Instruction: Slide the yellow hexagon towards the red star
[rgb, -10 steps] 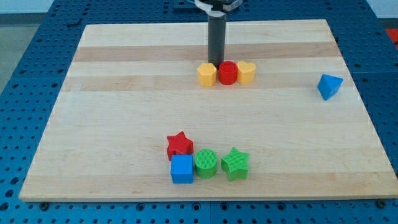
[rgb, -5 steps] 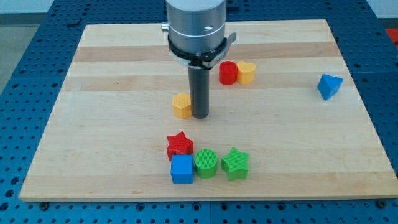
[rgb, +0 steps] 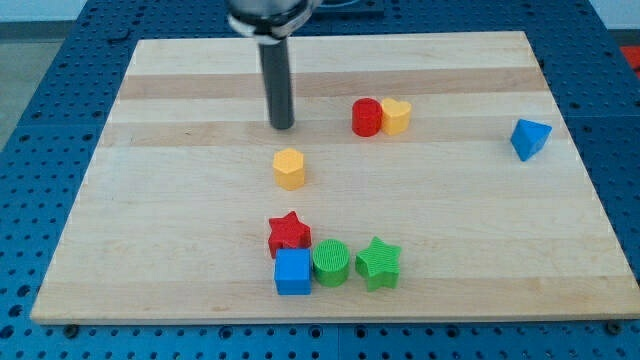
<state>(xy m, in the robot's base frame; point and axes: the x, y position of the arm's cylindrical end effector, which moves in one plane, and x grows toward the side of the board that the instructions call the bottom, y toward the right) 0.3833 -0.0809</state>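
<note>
Wooden board (rgb: 180, 260) filling most of the view; dark rod standing upright, upper part blurred and cut off at the view's top; my tip (rgb: 283, 126) resting on bare wood, touching nothing, holding nothing, above the yellow hexagon (rgb: 289, 168) and apart from it; yellow hexagon alone near the middle, above the red star (rgb: 289, 232), a gap between them; red star touching blue cube (rgb: 293, 272), beside green cylinder (rgb: 331, 262) and green star (rgb: 378, 263); red cylinder (rgb: 367, 117) against yellow heart (rgb: 396, 116); blue triangular block (rgb: 529, 139) far at the view's right.
</note>
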